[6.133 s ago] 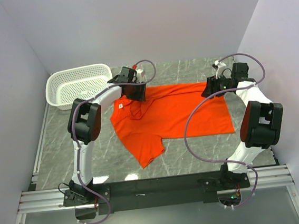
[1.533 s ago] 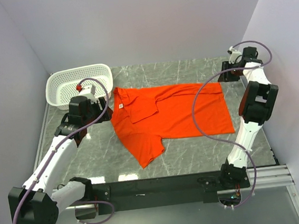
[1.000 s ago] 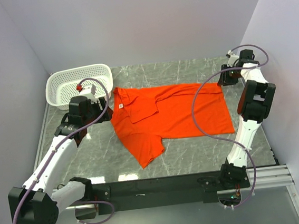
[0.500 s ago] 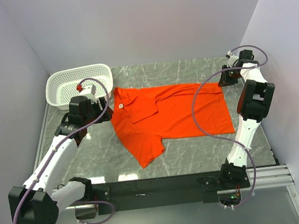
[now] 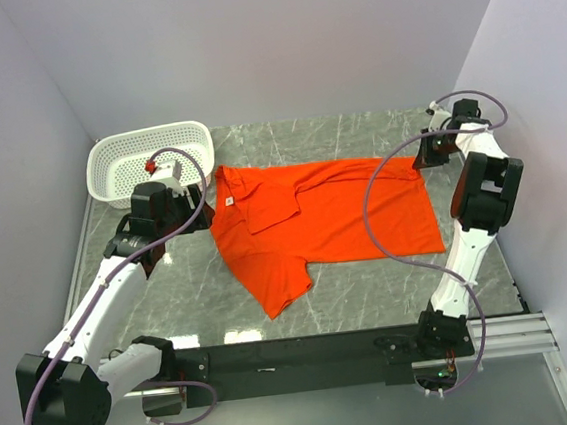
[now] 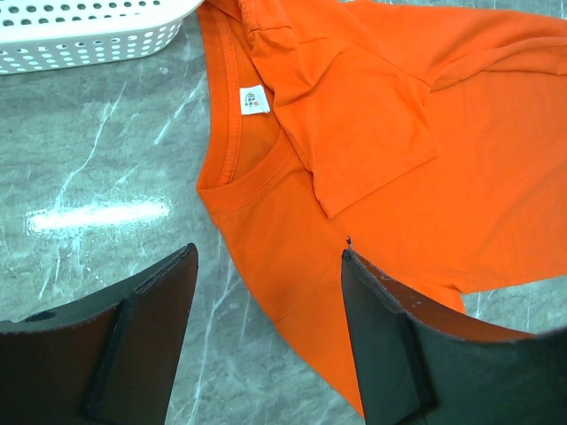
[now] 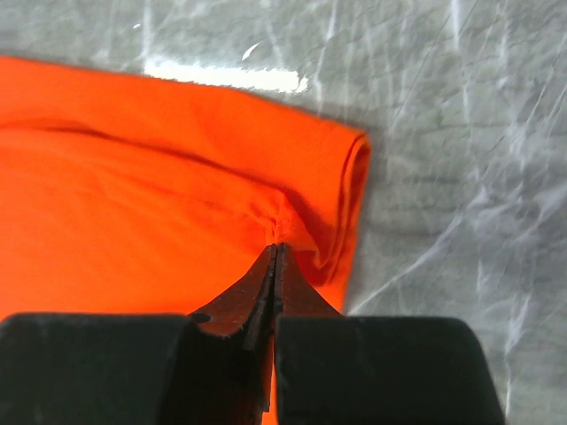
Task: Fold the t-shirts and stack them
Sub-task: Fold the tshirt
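The orange-red t-shirt (image 5: 324, 219) lies spread on the marble table, collar to the left, with one sleeve folded in over the chest (image 6: 372, 133) and a white neck label (image 6: 254, 100). My left gripper (image 5: 200, 202) hovers open just left of the collar, and its fingers (image 6: 266, 252) straddle the shirt's shoulder edge without touching it. At the shirt's far right hem corner sits my right gripper (image 5: 421, 156). In the right wrist view its jaws (image 7: 276, 246) are pressed together on a puckered pinch of the t-shirt (image 7: 133, 177) near the folded hem edge.
A white perforated basket (image 5: 148, 160) stands at the back left, close to my left arm, and its rim (image 6: 89, 31) shows in the left wrist view. Grey walls close in the table on three sides. Bare marble (image 7: 461, 133) lies right of the hem.
Over the last second my right gripper has closed on the t-shirt's hem corner. Earlier, both arms left the shirt's middle; the left now rests by the collar.
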You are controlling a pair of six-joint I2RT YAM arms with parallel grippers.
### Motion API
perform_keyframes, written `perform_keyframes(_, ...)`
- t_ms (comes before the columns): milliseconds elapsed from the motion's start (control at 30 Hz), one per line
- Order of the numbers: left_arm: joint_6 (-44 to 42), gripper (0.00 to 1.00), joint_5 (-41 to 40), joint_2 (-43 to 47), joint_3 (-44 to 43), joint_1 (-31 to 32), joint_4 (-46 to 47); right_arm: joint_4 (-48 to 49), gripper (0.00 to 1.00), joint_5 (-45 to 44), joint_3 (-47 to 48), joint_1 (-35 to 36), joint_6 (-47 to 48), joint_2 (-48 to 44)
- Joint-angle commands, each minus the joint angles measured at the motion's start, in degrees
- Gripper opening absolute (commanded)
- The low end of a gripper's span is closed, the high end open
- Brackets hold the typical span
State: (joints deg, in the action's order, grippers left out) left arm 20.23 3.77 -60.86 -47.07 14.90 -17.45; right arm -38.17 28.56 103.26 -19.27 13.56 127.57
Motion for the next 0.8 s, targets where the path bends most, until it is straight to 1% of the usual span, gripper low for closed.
perform_keyframes(0,-0.80,0.71,0.97,0.65,-0.04,-0.31,1.10,1.44,0.00,2.29,-1.48,-0.86,1.20,-7.07)
perform_keyframes(300,-0.63,0.71,1.33,0.83,0.05,-0.31,1.19,1.08,0.00,2.82,-8.51,-2.27,5.59,-10.76)
perform_keyframes(567,-0.63,0.71,1.42,0.92,0.13,-0.31,1.19,2.40,0.01,-1.31,-13.44,-2.97,9.99,-12.34)
perform_keyframes(767,-0.63,0.71,1.50,0.92,0.13,-0.31,1.19,3.45,0.04,-3.07,-14.76,-3.15,10.70,-12.34)
